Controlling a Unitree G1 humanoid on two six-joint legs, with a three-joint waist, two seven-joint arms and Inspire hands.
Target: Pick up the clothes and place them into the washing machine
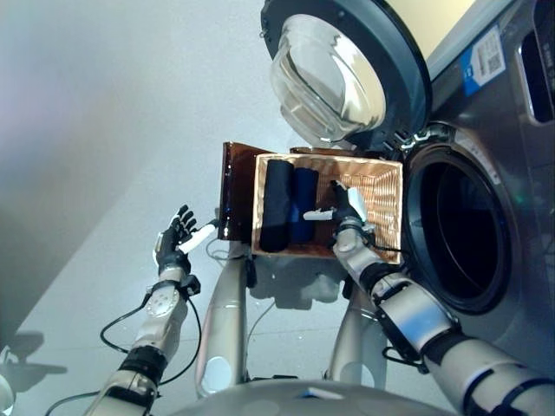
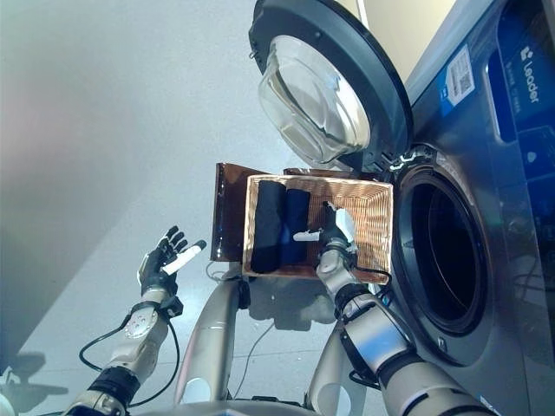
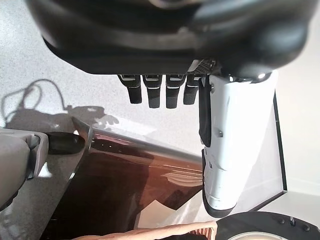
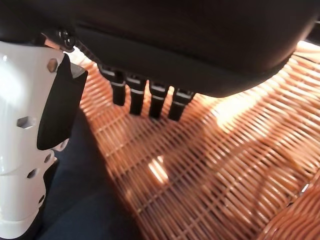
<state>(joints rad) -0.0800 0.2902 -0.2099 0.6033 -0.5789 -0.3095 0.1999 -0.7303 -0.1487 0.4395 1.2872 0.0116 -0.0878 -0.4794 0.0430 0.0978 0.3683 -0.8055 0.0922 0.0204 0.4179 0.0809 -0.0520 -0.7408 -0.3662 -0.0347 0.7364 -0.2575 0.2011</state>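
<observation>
My left hand (image 1: 176, 236) hangs over the floor beside the basket (image 1: 385, 186), fingers spread, empty. The clothes (image 1: 288, 204), two dark rolls, lie in the basket's left half. My right hand (image 1: 346, 208) hovers inside it, fingers straight, beside them. The washing machine (image 1: 486, 165) stands open at right.

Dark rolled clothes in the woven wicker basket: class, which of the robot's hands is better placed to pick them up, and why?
Probably the right hand: it hovers open inside the woven wicker basket, right beside the dark rolled clothes. The left hand hangs open outside the basket, over the floor.
</observation>
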